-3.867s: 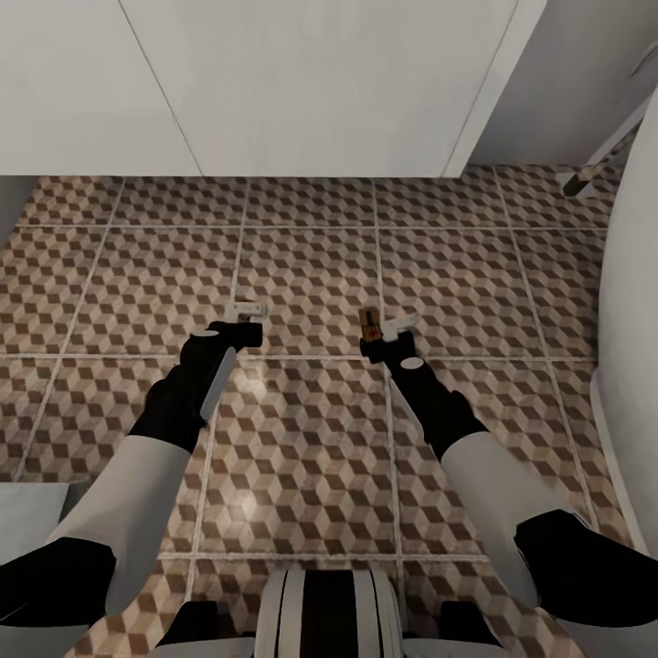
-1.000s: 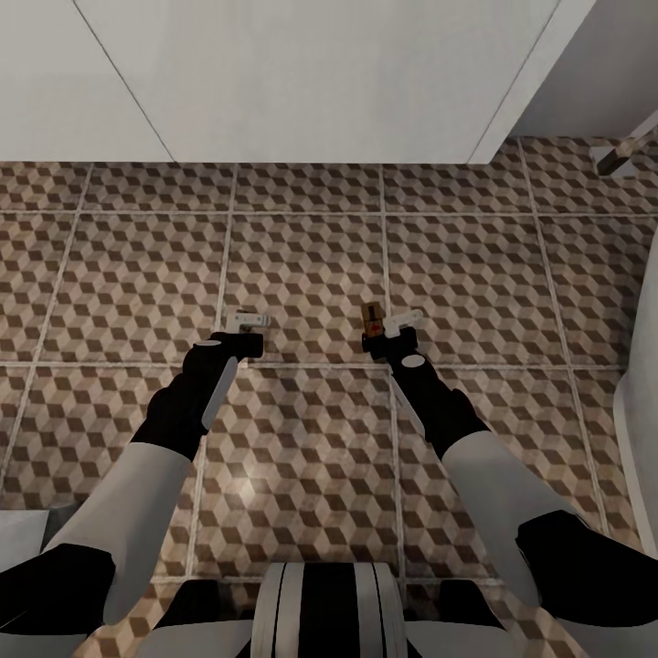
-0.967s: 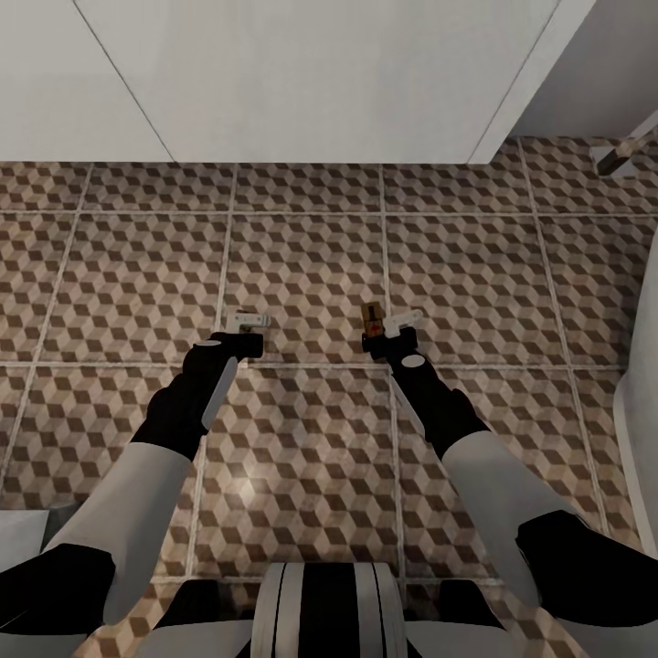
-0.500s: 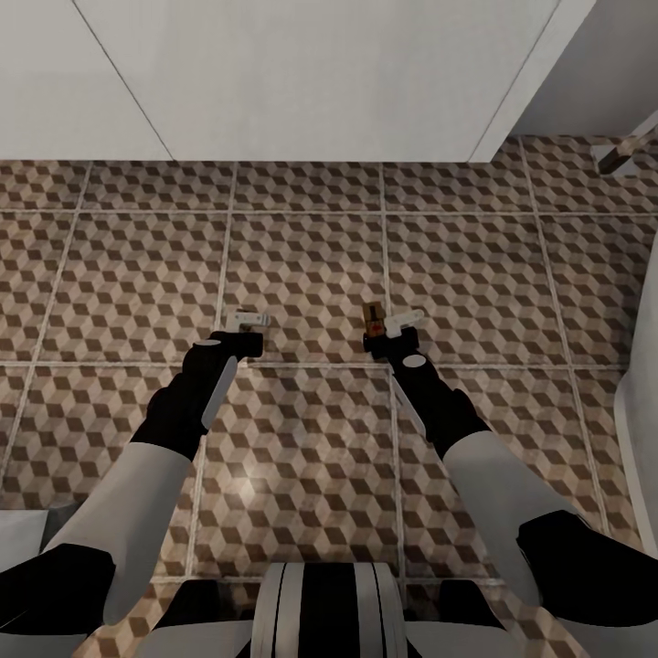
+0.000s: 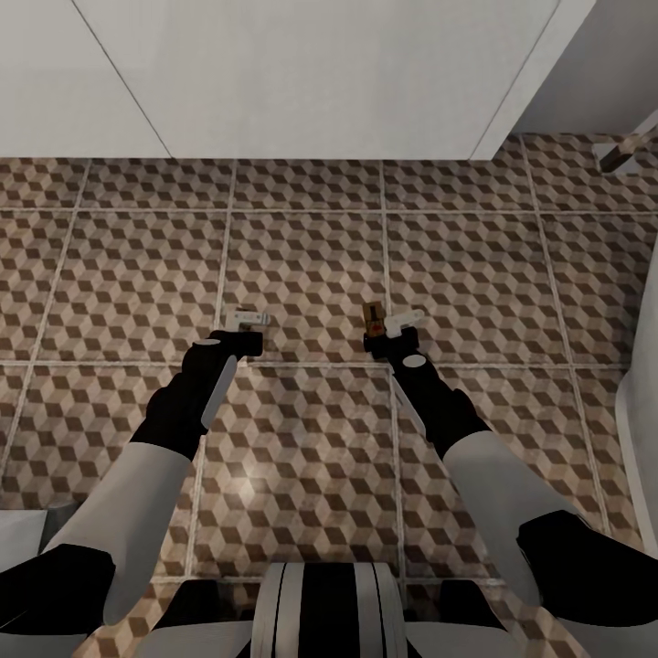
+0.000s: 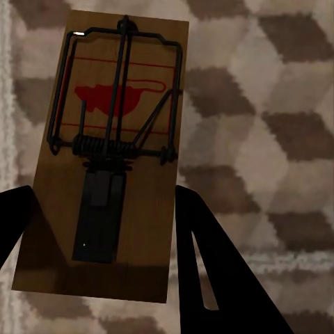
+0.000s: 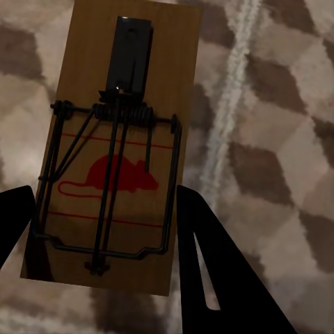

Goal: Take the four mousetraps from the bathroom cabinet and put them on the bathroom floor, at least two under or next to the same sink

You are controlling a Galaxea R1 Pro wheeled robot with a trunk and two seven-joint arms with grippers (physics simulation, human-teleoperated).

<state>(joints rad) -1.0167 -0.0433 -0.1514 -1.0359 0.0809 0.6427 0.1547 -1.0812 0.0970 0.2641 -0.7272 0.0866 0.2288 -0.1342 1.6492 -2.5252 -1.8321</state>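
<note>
Moved slightly closer to the floor versus 3.9 s ago: camera view; arms unchanged since 1.0 s ago. Left gripper (image 6: 97,229) clamped on mousetrap (image 6: 104,153), right gripper (image 7: 97,229) clamped on second mousetrap (image 7: 115,146). Both held above bathroom floor (image 5: 302,265), near white wall panels (image 5: 311,82).

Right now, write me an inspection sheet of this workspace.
Surface: bathroom floor, cube-patterned tiles with pale grout.
Job's things: one mousetrap between the left gripper's fingers, wire parts facing the camera; a second mousetrap between the right gripper's fingers. In the head view a small brown piece shows at the right gripper.
Clutter: nothing seen.
Grippers: left gripper shut on its trap; right gripper shut on its trap; both held out over the tiles.
Cables: nothing seen.
Surroundings: white panels ahead; a white curved body on the right; a pale leg-like piece in the far right corner.
</note>
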